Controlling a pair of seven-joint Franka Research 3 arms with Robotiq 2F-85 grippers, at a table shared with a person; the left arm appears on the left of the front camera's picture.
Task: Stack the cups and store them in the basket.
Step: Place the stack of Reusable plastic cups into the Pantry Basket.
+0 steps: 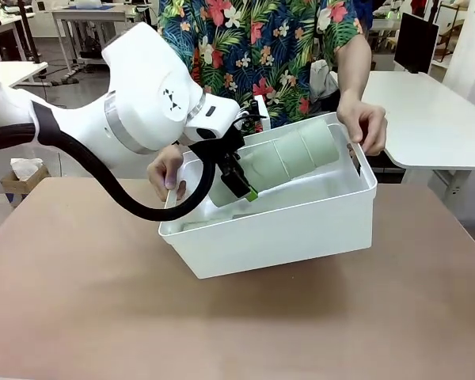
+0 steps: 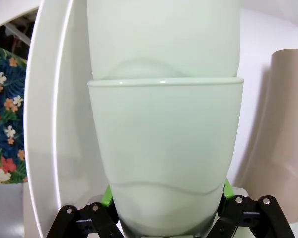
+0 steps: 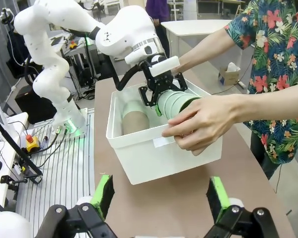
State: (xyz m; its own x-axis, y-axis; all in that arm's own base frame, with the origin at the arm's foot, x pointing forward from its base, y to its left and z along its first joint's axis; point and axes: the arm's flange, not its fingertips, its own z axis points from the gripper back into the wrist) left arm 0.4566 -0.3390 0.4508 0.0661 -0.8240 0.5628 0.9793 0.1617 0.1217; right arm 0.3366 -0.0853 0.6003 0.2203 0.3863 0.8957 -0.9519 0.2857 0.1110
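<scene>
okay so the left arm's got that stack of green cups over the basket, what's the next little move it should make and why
Probably lower the stack of mint cups a little further into the basket before letting go. The left gripper is shut on the stack's base, and the stack lies tilted, its far end resting about at the rim. The person's hands steady both ends of the basket, and a tan cup already lies inside.

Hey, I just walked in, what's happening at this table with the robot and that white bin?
The left claw is shut on a stack of mint green cups, holding it on its side over the white basket. A person steadies the basket with a hand on one end of the rim and the other hand at the opposite end. A tan-brown cup already lies inside. The right claw hangs open, away from the basket, holding nothing.
</scene>
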